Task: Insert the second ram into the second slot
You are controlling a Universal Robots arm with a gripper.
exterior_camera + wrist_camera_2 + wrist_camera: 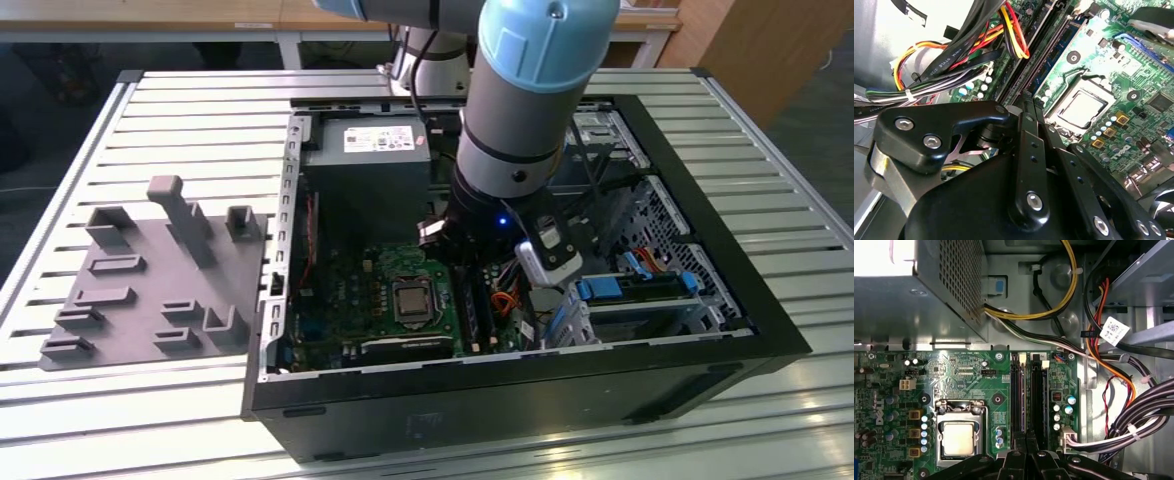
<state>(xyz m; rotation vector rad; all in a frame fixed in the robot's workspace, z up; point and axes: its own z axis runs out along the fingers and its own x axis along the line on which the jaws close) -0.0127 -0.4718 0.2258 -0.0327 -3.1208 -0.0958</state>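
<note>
The second ram (1066,47), a thin blue stick with dark chips, stands on edge in one of the black memory slots (1039,395) beside the processor socket. From above it shows as a pale strip (1024,395). My gripper (1028,102) is low inside the open computer case (747,330), its two fingers pressed together and shut. The tips (1026,440) meet over the middle of the slots, in line with the stick. Whether they touch the stick is hidden by the fingers. In the exterior view the gripper (465,262) hangs just above the slots (470,300).
The processor socket (959,437) lies beside the slots. The power supply box (367,160) fills the case's far corner. Cable bundles (1124,415) run on the slots' other side. Drive bays with blue clips (641,290) stand at the exterior view's right. A grey fixture plate (147,280) lies outside the case.
</note>
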